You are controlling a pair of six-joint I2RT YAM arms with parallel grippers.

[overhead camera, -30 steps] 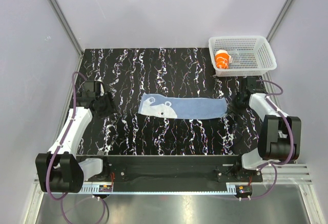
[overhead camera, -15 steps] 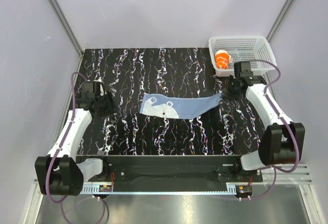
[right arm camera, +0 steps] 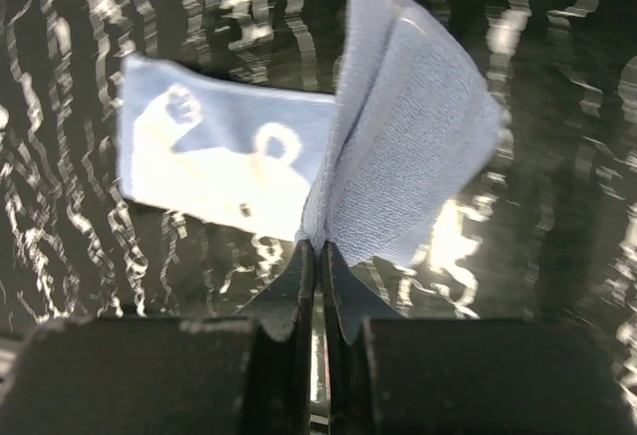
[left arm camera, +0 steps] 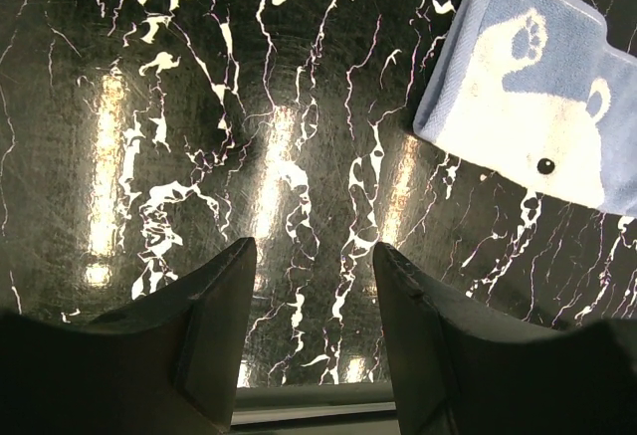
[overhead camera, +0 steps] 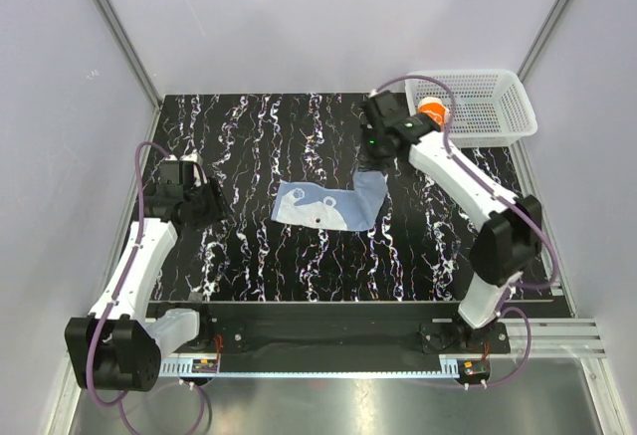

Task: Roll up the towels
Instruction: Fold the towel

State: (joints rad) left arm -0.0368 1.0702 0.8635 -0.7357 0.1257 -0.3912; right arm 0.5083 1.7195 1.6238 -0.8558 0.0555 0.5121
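Right gripper (right arm camera: 318, 256) pinched tight on one raised end of the blue-grey towel (overhead camera: 323, 208), mid-frame, left gripper (left arm camera: 314, 256) jaws apart and empty above the table (left arm camera: 199, 107), orange towel (overhead camera: 431, 116) seemingly rolled in the basket (overhead camera: 498, 107), upper right.

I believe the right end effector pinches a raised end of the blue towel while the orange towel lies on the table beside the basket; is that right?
Nearly: the top external view shows the orange towel inside the basket. The right end effector does pinch a raised end of the blue towel.

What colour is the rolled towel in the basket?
The rolled towel is orange with white, clearest in the top external view.
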